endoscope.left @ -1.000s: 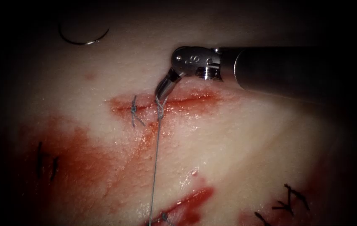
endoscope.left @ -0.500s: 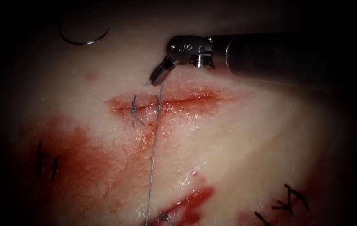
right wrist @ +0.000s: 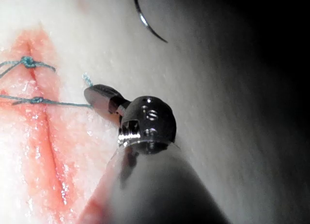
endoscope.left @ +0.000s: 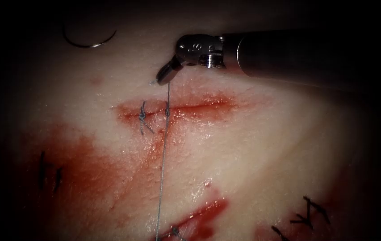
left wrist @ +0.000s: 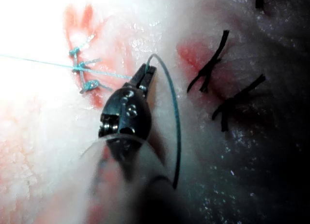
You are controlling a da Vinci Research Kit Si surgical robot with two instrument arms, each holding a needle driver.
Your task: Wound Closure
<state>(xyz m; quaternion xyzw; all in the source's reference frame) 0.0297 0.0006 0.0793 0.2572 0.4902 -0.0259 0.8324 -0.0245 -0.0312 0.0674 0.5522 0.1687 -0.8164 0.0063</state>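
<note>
The cut [endoscope.left: 199, 107] runs across the tissue [endoscope.left: 261, 147]. My right tool [endoscope.left: 161, 79] hovers just beyond the cut's left half, jaws shut on the thread [endoscope.left: 163, 156] near its short tail [right wrist: 87, 79]. From there the thread goes taut down through a knot [endoscope.left: 167, 109] on the cut and off the near edge. In the left wrist view my left tool [left wrist: 145, 76] is shut on the same thread [left wrist: 48, 63], with a slack loop [left wrist: 175, 117] arcing beside it. The curved needle [endoscope.left: 90, 43] lies free on the tissue at the far left, held by neither tool.
A finished stitch [endoscope.left: 143, 117] sits on the cut left of the knot. Red fluid [endoscope.left: 87, 169] stains the tissue at lower left. A second red cut [endoscope.left: 203, 216] lies near the front. Dark old stitches [endoscope.left: 308, 214] show at lower right and lower left [endoscope.left: 49, 174].
My right tool has lifted from the cut and moved up and to the left with the thread in its jaws, drawing the strand straight and the knot down onto the cut.
</note>
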